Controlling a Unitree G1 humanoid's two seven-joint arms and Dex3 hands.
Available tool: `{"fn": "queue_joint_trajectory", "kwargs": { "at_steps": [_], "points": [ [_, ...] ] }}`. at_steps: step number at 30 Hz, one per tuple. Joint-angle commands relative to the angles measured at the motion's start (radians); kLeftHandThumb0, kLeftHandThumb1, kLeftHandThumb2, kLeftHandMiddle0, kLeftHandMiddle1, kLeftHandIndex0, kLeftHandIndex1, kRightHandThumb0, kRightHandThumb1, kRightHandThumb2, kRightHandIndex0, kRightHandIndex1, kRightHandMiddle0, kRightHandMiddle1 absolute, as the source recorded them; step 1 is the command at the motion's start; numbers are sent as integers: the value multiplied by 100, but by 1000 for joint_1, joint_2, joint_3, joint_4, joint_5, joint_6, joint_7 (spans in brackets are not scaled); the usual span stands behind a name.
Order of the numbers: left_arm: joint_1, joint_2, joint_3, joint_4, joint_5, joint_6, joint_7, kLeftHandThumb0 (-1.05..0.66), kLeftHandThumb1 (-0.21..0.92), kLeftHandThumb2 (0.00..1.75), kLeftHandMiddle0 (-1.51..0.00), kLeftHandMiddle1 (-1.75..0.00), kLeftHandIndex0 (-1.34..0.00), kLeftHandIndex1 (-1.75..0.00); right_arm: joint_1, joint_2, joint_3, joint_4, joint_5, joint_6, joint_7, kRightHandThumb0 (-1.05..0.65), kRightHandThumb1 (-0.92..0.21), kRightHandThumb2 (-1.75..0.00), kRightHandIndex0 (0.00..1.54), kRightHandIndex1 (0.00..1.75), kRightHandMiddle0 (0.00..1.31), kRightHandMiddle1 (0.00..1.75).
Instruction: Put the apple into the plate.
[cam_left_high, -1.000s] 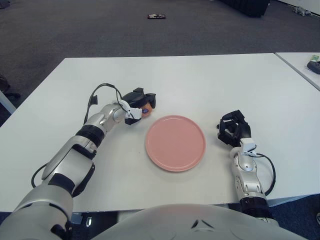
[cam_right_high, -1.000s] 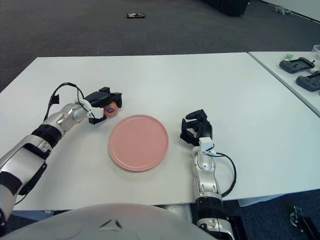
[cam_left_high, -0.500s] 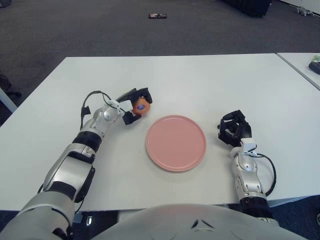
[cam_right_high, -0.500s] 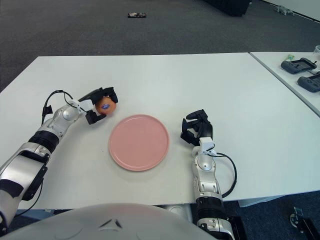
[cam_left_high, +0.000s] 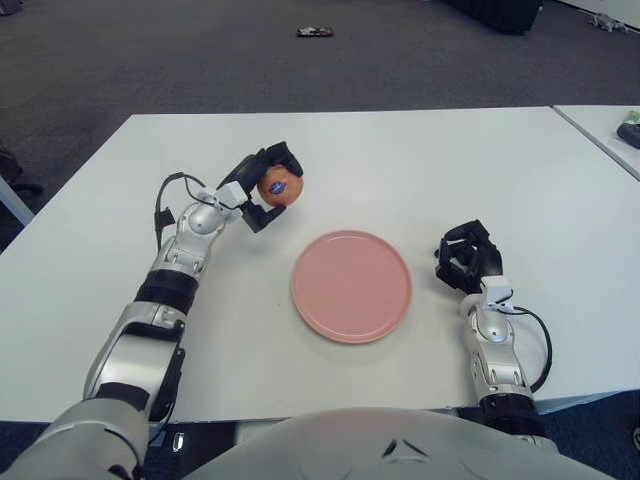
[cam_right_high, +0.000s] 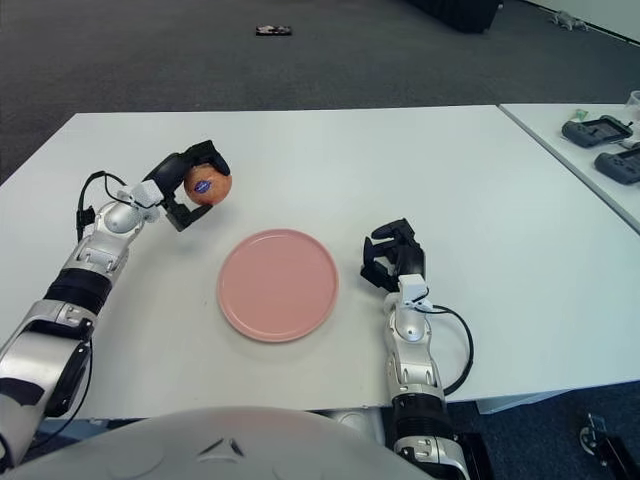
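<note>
An orange-red apple with a small blue sticker is held in the air by my left hand, whose dark fingers are shut around it. It hangs above the white table, up and to the left of the round pink plate. The plate lies flat near the table's front middle with nothing on it. My right hand shows to the right of the plate, fingers curled, holding nothing.
The white table spreads wide behind the plate. A second table at the far right carries dark devices. A small dark object lies on the grey carpet beyond.
My left hand has lifted the apple off the table and raised it up and slightly back. The right hand and plate have stayed still.
</note>
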Motion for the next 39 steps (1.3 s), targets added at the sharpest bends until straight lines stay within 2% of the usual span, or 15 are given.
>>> {"fn": "queue_joint_trajectory", "kwargs": {
  "at_steps": [1,5,11,17,21,23,26,29,32,36,39],
  "points": [
    [45,-1,18,-140,-25,65,-21,0,-11,175,-98,-159,-70,-175,0,-8,3,4,-8,8,4,-41,-54,-105,58,145,44,175],
    [71,0,23,-230,-43,97,-47,0,-11,175,-98,-160,-70,-175,-2,-8,3,4,-7,17,3,-41,-54,-105,59,145,44,175],
    [96,7,13,-291,-41,46,-75,0,-11,175,-98,-159,-71,-175,-3,-8,6,2,-10,25,1,-41,-54,-104,58,146,43,175],
    [166,6,-38,-449,-9,41,-109,0,-11,175,-99,-159,-71,-175,-2,-10,9,-1,-13,31,3,-41,-55,-103,57,146,42,175],
    [183,13,-83,-471,-12,-23,-162,0,-11,175,-99,-159,-71,-175,-3,-7,10,-4,-11,34,2,-41,-56,-103,57,146,42,175],
    [200,0,-127,-452,6,-95,-174,0,-11,175,-99,-159,-70,-175,-3,-6,10,-6,-9,34,2,-41,-56,-102,56,146,42,175],
    [215,-6,-163,-436,36,-163,-178,0,-11,175,-98,-159,-70,-175,-3,-6,10,-7,-8,34,2,-40,-56,-102,56,146,42,175],
    [217,6,-181,-444,59,-197,-191,0,-11,175,-98,-159,-70,-175,-3,-7,10,-6,-9,33,1,-40,-56,-102,56,146,42,175],
    [208,30,-194,-460,91,-197,-218,0,-11,175,-98,-159,-70,-175,-4,-7,10,-5,-9,31,0,-40,-56,-102,56,146,42,175],
    [166,66,-255,-449,221,-263,-255,0,-11,175,-98,-160,-70,-175,-3,-10,13,-4,-14,31,-1,-40,-56,-102,58,146,42,175],
    [149,68,-281,-415,309,-319,-223,0,-10,175,-97,-161,-69,-175,-1,-10,14,-6,-14,31,2,-40,-56,-102,58,146,42,175]
  ]
}}
